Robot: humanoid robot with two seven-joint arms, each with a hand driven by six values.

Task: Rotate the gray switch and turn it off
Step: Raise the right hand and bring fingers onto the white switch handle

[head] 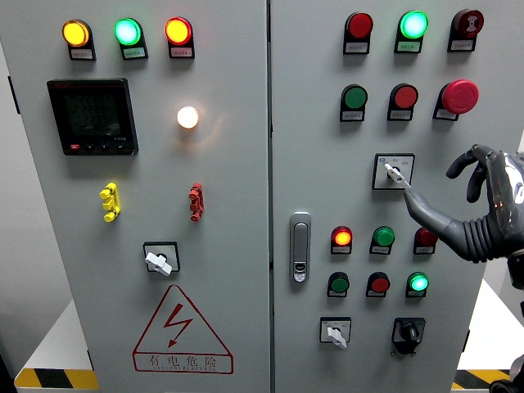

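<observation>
The gray rotary switch [394,172] sits on a square black-framed plate, its small lever pointing toward four o'clock.

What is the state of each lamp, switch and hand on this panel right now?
Upper-left three lamps: lit.
White lamp: lit.
Meter display: dark.
Top-right green lamp: lit.
Red lamp by the handle: lit.
Lower-right green lamp: lit.
Gray switch: lever points lower right, thumb tip touching it.
Right hand: thumb extended, holding nothing.
Left hand: not in view.
</observation>
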